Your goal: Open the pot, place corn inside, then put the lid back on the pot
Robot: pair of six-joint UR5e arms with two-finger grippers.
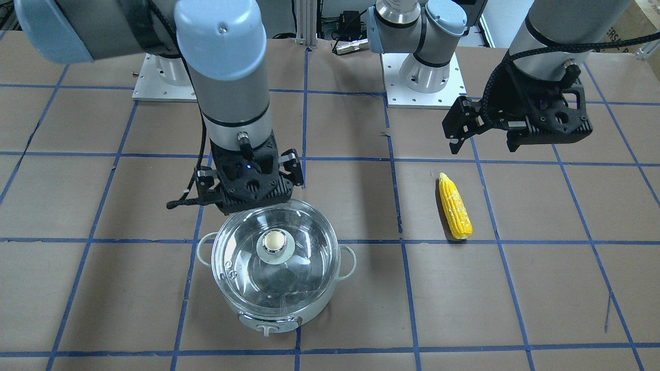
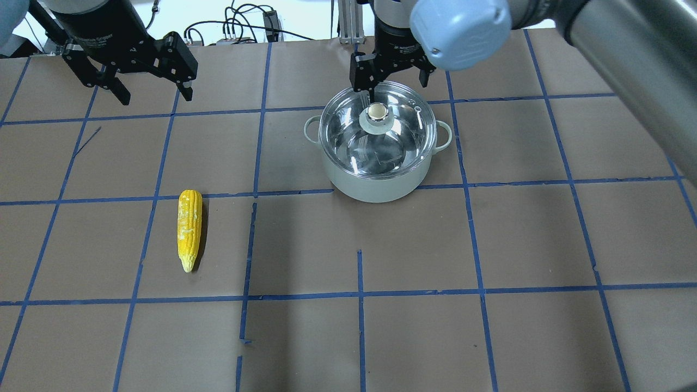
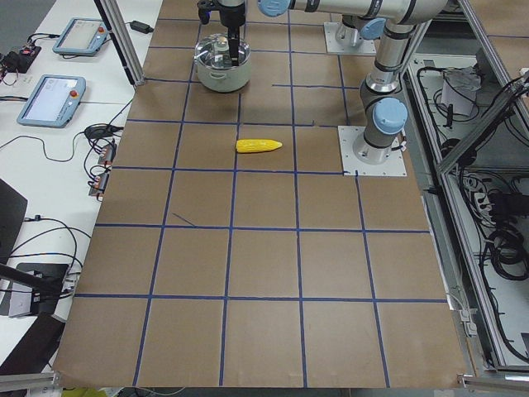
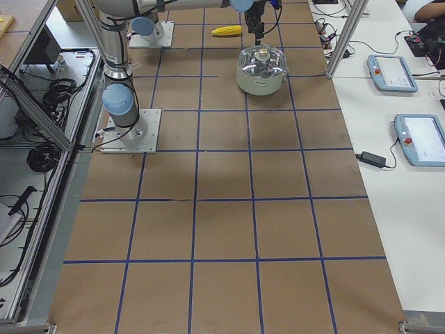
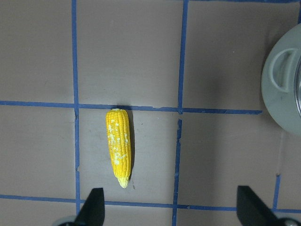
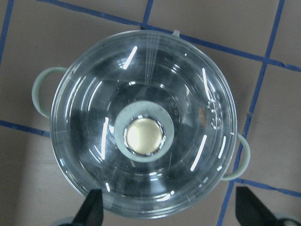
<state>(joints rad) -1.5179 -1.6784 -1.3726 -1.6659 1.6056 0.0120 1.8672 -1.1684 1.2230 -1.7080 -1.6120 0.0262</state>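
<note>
The pot (image 1: pixel 278 314) stands on the table with the glass lid (image 1: pixel 304 257) on it, its pale knob (image 2: pixel 377 112) in the centre. My right gripper (image 2: pixel 389 81) is open and hovers above the lid, at its far edge in the overhead view; the right wrist view looks straight down on the knob (image 6: pixel 145 135), with the fingertips (image 6: pixel 91 207) apart. The corn (image 2: pixel 189 228) lies on the table to the pot's left. My left gripper (image 2: pixel 155 92) is open and empty, raised above the table beyond the corn (image 5: pixel 119 146).
The table is brown paper with a grid of blue tape (image 2: pixel 359 294). The arms' base plates (image 1: pixel 423 93) are on the robot's side. Tablets (image 4: pixel 393 73) and cables lie on the side bench.
</note>
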